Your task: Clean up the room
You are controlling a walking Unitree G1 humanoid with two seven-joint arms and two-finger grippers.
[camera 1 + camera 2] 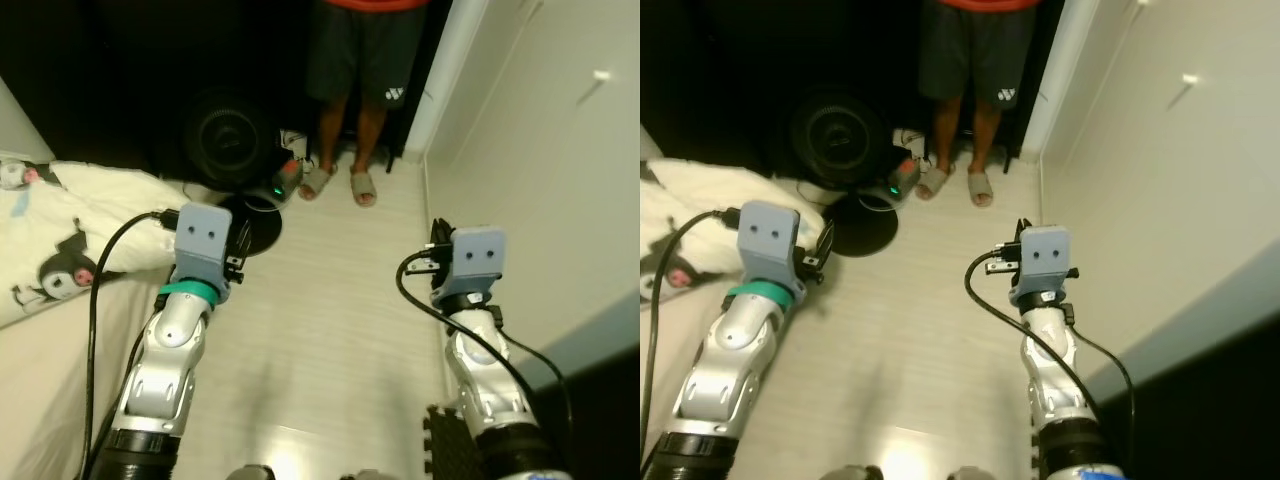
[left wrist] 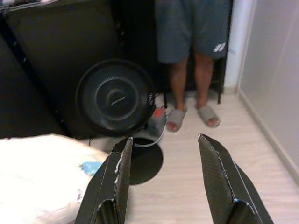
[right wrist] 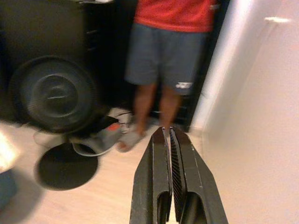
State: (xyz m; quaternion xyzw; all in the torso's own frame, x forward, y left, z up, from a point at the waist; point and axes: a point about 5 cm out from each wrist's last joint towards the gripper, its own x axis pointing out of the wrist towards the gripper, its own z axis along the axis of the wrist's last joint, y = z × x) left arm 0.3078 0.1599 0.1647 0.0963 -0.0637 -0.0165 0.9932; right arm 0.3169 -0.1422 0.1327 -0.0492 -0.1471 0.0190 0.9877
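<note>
I hold my left gripper (image 2: 163, 182) out ahead of me with its two black fingers spread wide and nothing between them. My right gripper (image 3: 169, 177) is raised too, its fingers pressed together and empty. Beyond my left jaws, a little to their left, stands a round black floor fan (image 2: 115, 98) on a dark disc base (image 1: 252, 225), and just beside that base lies a grey and red device with a green light (image 1: 286, 178). Close under my left arm spreads a white bedcover printed with a cartoon character (image 1: 60, 245). Straight ahead, past both jaws, a person in dark shorts and grey slippers (image 1: 360, 60) stands in front of black furniture. I judge the cleaning barely begun: I hold nothing, and the bedding and the device by the fan remain unsorted.
</note>
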